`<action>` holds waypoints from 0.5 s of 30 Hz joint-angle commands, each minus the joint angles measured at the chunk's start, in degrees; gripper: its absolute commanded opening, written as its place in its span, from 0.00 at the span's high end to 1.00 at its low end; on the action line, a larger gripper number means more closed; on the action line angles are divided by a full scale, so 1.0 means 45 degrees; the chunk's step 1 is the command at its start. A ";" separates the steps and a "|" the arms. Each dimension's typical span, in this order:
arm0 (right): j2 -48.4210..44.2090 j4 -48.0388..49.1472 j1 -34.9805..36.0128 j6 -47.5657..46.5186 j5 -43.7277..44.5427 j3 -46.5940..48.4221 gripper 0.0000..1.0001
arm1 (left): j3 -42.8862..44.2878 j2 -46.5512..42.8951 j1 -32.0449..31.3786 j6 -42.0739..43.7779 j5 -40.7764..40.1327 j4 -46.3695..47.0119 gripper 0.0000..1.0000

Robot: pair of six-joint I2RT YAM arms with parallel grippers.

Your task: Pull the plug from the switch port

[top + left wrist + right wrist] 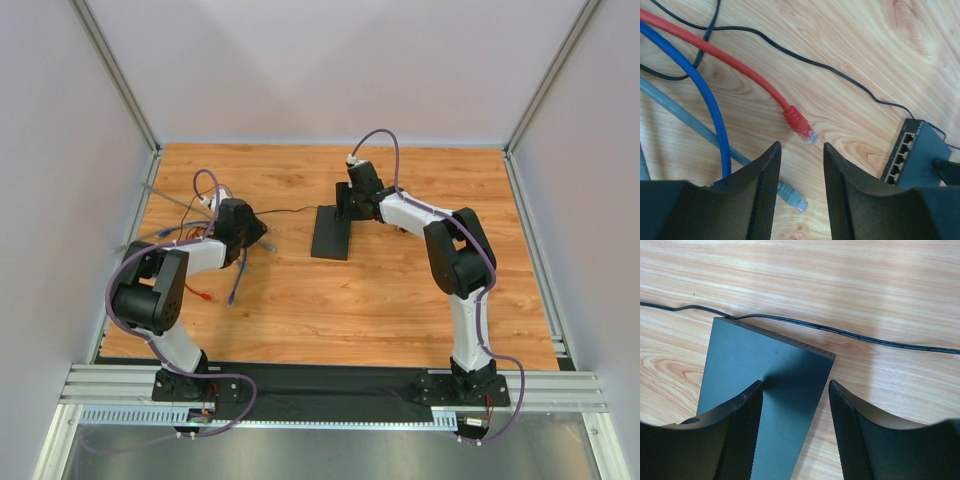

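Note:
The switch is a flat matte-black box in the middle of the wooden table. In the left wrist view, the switch shows a row of ports that look empty. A red plug on a red cable lies loose on the wood, apart from the switch. A grey plug lies between my left fingers. My left gripper is open and empty over these plugs. My right gripper is open and straddles the right edge of the switch; whether it touches cannot be told.
A blue cable, a grey cable and thin black leads cross the wood left of the switch. A black lead runs past the switch's far end. Metal frame rails and white walls bound the table.

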 commanded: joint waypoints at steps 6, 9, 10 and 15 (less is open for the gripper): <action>0.0561 -0.1213 -0.0180 -0.0458 0.0574 -0.0275 0.41 | 0.0079 -0.0772 -0.0639 0.0572 0.0695 0.0664 0.54; 0.0444 -0.1194 -0.0180 -0.0477 0.0613 -0.0334 0.39 | 0.0371 -0.0558 -0.1225 0.0747 0.0792 0.0859 0.55; 0.0405 -0.1174 -0.0161 -0.0497 0.0594 -0.0372 0.39 | 0.0488 -0.0287 -0.1361 0.0825 0.0870 0.0859 0.55; 0.0365 -0.1135 -0.0161 -0.0536 0.0496 -0.0451 0.39 | 0.0859 0.0769 -0.1772 0.0612 0.2215 0.2050 0.62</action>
